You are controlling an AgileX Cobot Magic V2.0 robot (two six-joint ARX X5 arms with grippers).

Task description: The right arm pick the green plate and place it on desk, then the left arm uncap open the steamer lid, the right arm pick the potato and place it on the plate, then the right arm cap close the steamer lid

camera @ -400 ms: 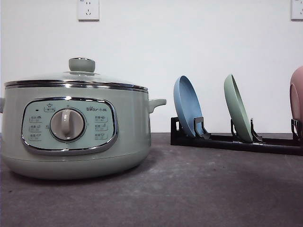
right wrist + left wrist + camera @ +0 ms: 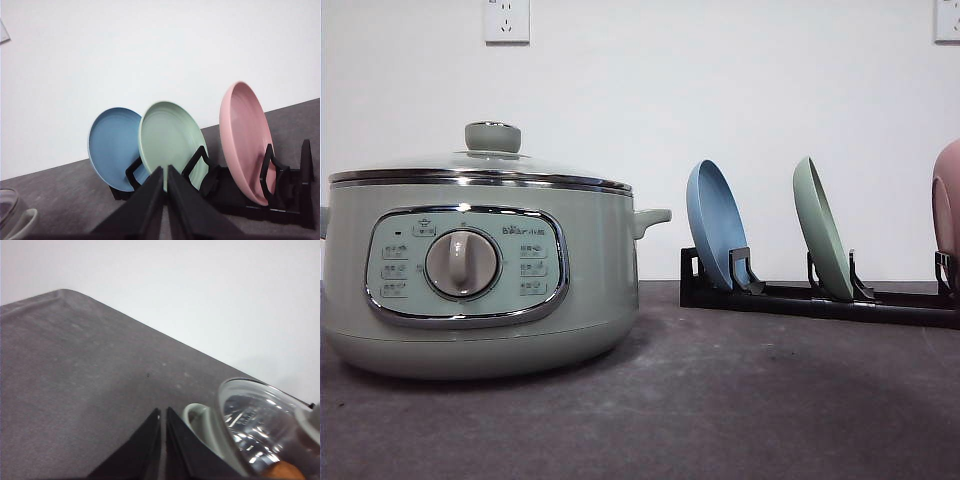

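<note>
Green plate point(image 2: 822, 232) stands on edge in the middle slot of the black rack point(image 2: 820, 298), between the blue plate point(image 2: 716, 228) and the pink plate point(image 2: 948, 212), exactly as half a second earlier. Nothing in the front view has shifted over that interval: the steamer point(image 2: 470, 270) sits on the dark grey surface point(image 2: 740, 400) with the steamer lid point(image 2: 480, 165) closed and its pale green knob on top, and no arm enters that view. By this evidence the task stands at its very start, the first pick not yet begun.

The right gripper point(image 2: 165, 172) is held back from the rack and aimed at the green plate, whose face appears just beyond its tips in the right wrist view; its fingers are pressed together with only a hairline gap and hold nothing. They would have to part before closing over the plate's rim.

The left gripper point(image 2: 163, 415) waits beside the steamer, above the surface near its side handle, fingers likewise together and empty. Through the glass an orange-brown form, probably the potato point(image 2: 282, 471), shows inside.
</note>
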